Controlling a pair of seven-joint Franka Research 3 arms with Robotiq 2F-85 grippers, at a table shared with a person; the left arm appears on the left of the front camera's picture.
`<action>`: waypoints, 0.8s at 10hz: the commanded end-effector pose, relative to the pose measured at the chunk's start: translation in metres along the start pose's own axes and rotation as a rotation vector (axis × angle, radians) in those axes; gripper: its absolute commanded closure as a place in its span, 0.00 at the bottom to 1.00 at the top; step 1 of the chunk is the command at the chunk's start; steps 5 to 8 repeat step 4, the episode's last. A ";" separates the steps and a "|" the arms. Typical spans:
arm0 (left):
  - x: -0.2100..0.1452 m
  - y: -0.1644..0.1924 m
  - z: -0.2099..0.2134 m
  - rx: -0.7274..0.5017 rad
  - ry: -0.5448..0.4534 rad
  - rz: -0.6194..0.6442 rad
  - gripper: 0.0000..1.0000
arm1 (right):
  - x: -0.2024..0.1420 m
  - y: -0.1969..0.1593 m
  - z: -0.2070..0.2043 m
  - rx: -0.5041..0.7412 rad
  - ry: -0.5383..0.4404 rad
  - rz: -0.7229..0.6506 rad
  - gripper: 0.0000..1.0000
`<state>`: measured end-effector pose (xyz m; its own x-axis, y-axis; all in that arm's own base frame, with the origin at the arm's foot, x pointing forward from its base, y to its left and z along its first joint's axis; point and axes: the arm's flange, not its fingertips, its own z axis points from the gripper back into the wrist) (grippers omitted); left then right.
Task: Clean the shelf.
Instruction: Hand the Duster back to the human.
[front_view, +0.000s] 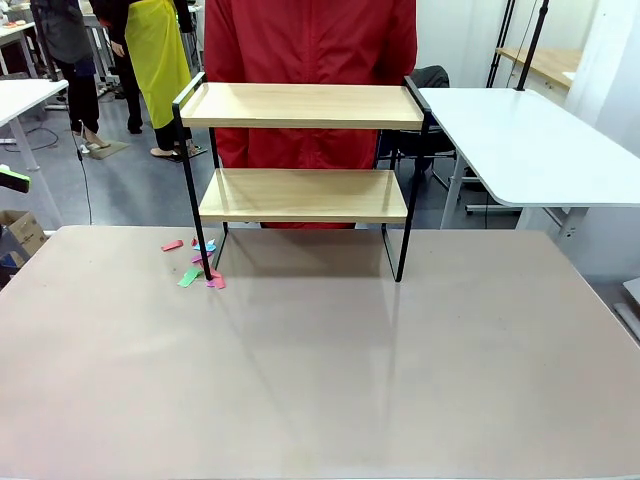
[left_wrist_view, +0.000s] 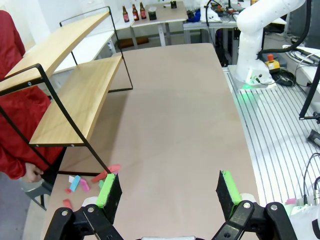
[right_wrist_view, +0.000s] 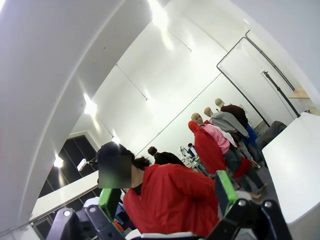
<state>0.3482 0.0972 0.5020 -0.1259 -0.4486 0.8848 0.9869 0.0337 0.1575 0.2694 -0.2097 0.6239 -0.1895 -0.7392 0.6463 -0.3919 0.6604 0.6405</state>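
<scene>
The big beige surface (front_view: 320, 380) takes up most of the front view, and the shelf (front_view: 300, 150) sits at its far edge, a bit left of centre, standing upright on its thin black legs. Both light wooden boards of the shelf look bare from the front camera. Right behind the shelf stands a person in a red jacket (front_view: 310, 50), close up against it. To the right of the shelf, off the surface, there's a white table (front_view: 530, 140).

From the left wrist view the shelf runs along the left side, with the red sleeve showing behind its frame. The left pincer (left_wrist_view: 167, 192) hangs above the surface with its green pads (left_wrist_view: 107, 191) spread wide apart and nothing between them, so it's released. The right arm's white base (left_wrist_view: 250, 45) is across the surface from the shelf's far end.

The right pincer (right_wrist_view: 167, 197) is pointed up toward the room, fingers wide apart too, empty, with the person in red past them.

Smallest stuff: a scatter of little coloured scraps (front_view: 197, 262), pink, red, blue and green, lying on the surface right around the shelf's front left leg, some touching its foot.
</scene>
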 end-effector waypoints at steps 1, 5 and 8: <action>0.002 0.001 0.001 0.006 -0.026 -0.014 0.00 | -0.001 0.001 0.001 0.006 -0.007 -0.026 0.00; 0.002 0.001 0.001 0.006 -0.026 -0.014 0.00 | -0.001 0.001 0.001 0.006 -0.007 -0.026 0.00; 0.002 0.001 0.001 0.006 -0.026 -0.014 0.00 | -0.001 0.001 0.001 0.006 -0.007 -0.026 0.00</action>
